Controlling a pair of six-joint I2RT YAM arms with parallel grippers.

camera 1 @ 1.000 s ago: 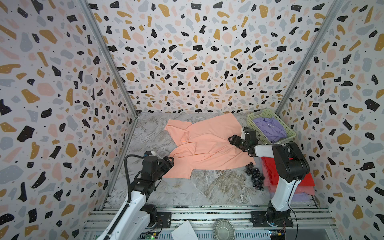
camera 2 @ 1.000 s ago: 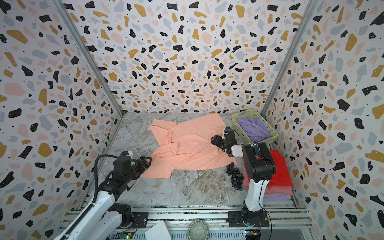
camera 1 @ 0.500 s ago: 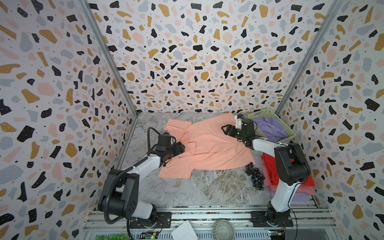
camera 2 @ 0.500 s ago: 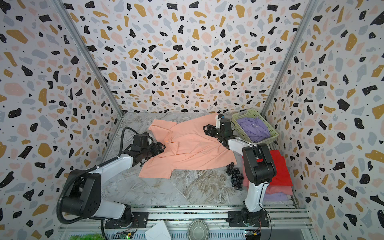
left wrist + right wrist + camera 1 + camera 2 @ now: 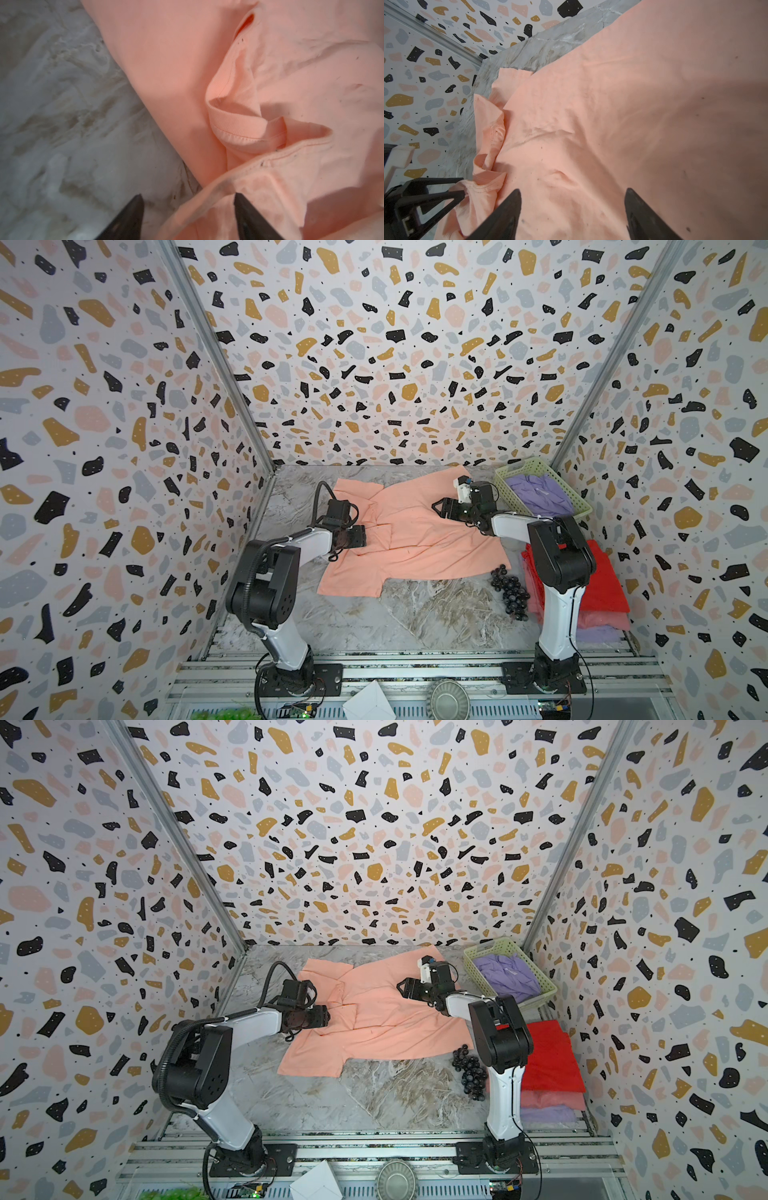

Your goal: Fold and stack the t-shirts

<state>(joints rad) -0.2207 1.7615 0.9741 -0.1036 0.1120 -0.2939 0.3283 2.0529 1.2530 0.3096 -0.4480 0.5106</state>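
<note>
A peach t-shirt (image 5: 415, 539) (image 5: 386, 1019) lies spread and creased on the marble table, print side hidden. My left gripper (image 5: 365, 536) (image 5: 328, 1016) sits low at the shirt's left side, near the collar. In the left wrist view its fingers (image 5: 189, 197) stand apart with a raised hem of peach cloth (image 5: 207, 193) between them. My right gripper (image 5: 438, 506) (image 5: 403, 986) hovers open over the shirt's back right part, and creased cloth (image 5: 612, 104) lies below its fingers (image 5: 573, 191). A folded stack at the right has a red shirt (image 5: 602, 580) on top, then pink (image 5: 602, 620), then lavender (image 5: 598, 632).
A pale green basket (image 5: 508, 491) at the back right holds a crumpled lavender shirt (image 5: 536, 497). A bunch of dark grapes (image 5: 509, 589) lies between the peach shirt and the folded stack. Patterned walls close in on three sides. Bare marble (image 5: 415, 614) shows in front of the shirt.
My left arm has swung from the front left onto the shirt's left side, and its jaws have narrowed around a hem. My right gripper has moved left over the shirt, still open.
</note>
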